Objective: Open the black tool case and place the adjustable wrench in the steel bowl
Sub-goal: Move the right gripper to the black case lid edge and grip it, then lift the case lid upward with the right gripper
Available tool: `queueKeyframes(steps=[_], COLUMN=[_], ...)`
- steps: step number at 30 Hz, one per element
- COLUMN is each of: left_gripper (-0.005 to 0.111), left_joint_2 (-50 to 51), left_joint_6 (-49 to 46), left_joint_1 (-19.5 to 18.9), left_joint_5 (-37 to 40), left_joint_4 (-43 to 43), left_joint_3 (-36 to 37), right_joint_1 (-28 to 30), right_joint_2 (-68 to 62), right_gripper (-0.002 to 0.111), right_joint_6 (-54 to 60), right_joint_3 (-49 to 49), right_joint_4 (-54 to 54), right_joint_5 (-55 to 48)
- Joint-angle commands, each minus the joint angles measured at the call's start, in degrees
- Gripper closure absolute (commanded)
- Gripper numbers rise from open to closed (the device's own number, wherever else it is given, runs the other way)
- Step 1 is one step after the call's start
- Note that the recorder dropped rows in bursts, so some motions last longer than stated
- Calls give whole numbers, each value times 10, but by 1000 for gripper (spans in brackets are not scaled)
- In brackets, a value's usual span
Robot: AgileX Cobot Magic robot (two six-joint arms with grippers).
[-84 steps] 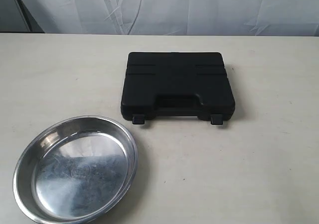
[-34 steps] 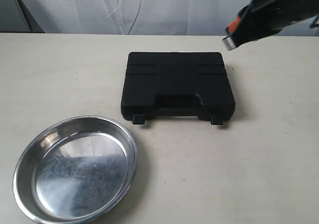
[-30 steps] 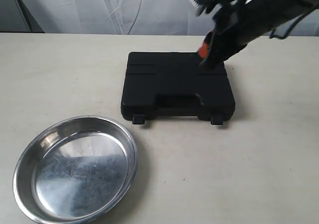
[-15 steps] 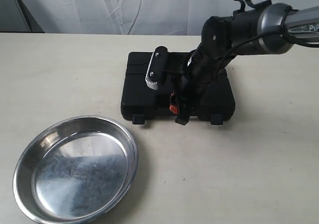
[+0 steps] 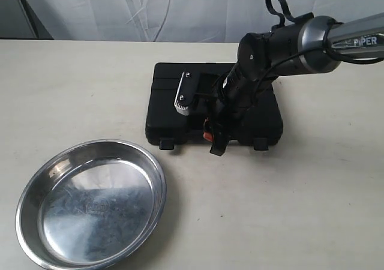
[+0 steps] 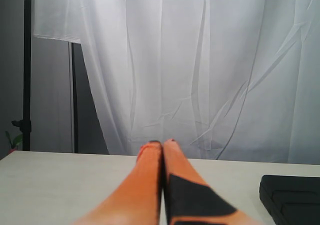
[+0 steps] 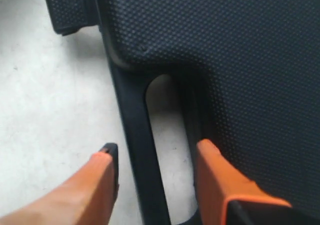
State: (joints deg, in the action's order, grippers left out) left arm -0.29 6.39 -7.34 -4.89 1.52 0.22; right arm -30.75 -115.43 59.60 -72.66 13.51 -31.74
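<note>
The black tool case [image 5: 165, 111] lies closed on the table, its handle edge facing the front. My right gripper [image 5: 213, 143] reaches down over that edge. In the right wrist view the right gripper [image 7: 155, 154] is open, one of its orange fingers [image 7: 102, 172] outside the handle bar [image 7: 134, 130] and the other inside the slot against the case body [image 7: 240, 60]. The steel bowl [image 5: 90, 201] sits at the front left with nothing in it. The adjustable wrench is hidden. My left gripper [image 6: 162, 145] is shut on nothing, held above the table away from the case [image 6: 292, 195].
Two latches [image 5: 167, 144] [image 5: 260, 144] stick out from the case's front edge; one latch [image 7: 70, 10] shows in the right wrist view. A white curtain [image 5: 192, 9] hangs behind the table. Bare tabletop [image 5: 288, 210] lies to the front right.
The right arm swung in from the upper right, came down over the case and settled at its handle, a little lower than half a second ago. Case and bowl have not moved.
</note>
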Motion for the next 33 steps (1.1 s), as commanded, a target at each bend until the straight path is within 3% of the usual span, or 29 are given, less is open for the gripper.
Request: queueKeyframes(steps=[1, 10, 13, 18, 33], left_gripper=[106, 106, 106, 106, 106], left_joint_2=[3, 3, 3, 3, 3], left_joint_6=[-1, -1, -1, -1, -1], left_joint_1=[1, 1, 1, 1, 1], left_joint_5=[-3, -3, -3, -3, -3], left_joint_4=[1, 1, 1, 1, 1], left_joint_3=[-2, -2, -2, -2, -2], right_joint_1=[1, 1, 1, 1, 0], right_joint_2=[-9, -16, -18, -21, 12], right_gripper=[62, 65, 77, 109, 109], right_joint_6=[4, 4, 4, 4, -7], right_joint_3=[-4, -4, -4, -4, -4], right_joint_4=[-6, -6, -6, -6, 49], right_joint_5=[25, 31, 32, 32, 30])
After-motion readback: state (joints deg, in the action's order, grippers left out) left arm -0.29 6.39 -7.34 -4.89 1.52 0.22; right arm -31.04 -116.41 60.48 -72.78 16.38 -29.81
